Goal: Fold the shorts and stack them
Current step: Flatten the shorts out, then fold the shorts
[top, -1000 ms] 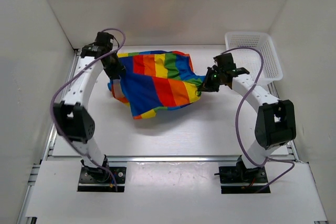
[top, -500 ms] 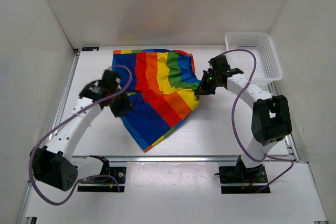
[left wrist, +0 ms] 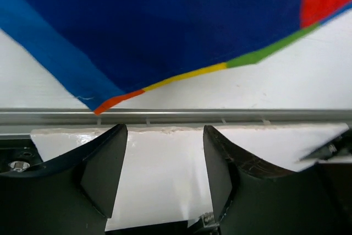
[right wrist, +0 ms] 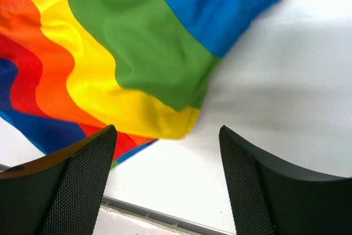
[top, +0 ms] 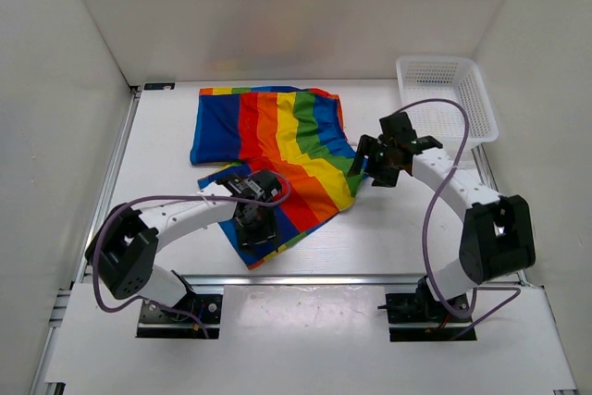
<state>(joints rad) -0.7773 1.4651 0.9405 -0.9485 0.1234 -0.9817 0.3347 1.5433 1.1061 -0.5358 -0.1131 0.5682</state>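
The rainbow-striped shorts [top: 277,141] lie spread on the white table, from the back centre down to a corner near the front edge. My left gripper [top: 254,228] hovers over that near corner, open, with nothing between its fingers; its wrist view shows the blue hem [left wrist: 165,31] just past the fingertips [left wrist: 115,152]. Just right of the shorts' green and yellow edge [right wrist: 143,75] my right gripper [top: 375,166] stands open and empty.
A white mesh basket [top: 447,99] stands at the back right corner of the table. A metal rail [top: 305,277] runs along the table's near edge. White walls close in the left, back and right sides.
Both grippers have opened and let go of the shorts, which now lie flat. The left arm swept toward the front, empty; the right gripper backed off slightly to the right.
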